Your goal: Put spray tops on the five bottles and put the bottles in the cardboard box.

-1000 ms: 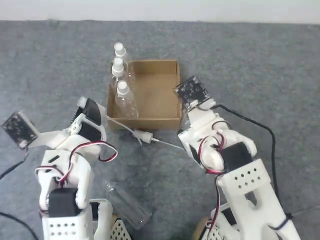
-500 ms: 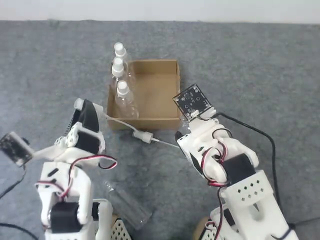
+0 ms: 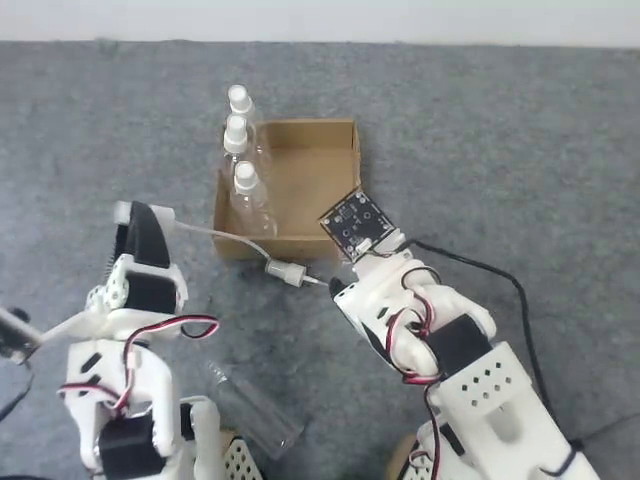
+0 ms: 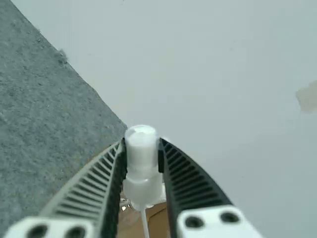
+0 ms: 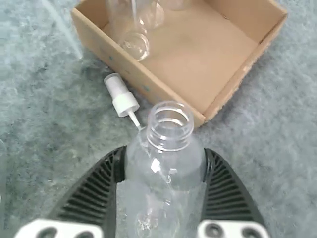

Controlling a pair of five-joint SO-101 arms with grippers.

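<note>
The uncapped bottle is gripped by the right tool near the middle of the tabletop, just before the cardboard box, its long axis along the tool, open neck toward the far edge. A spray top is clamped in the left tool, well apart toward the left edge, likely to be brought across

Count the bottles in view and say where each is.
5. Three capped ones stand in the cardboard box: far bottle, middle bottle, near bottle. The right end effector grips the open bottle. The lying bottle rests by the left arm. None looks hidden.
</note>
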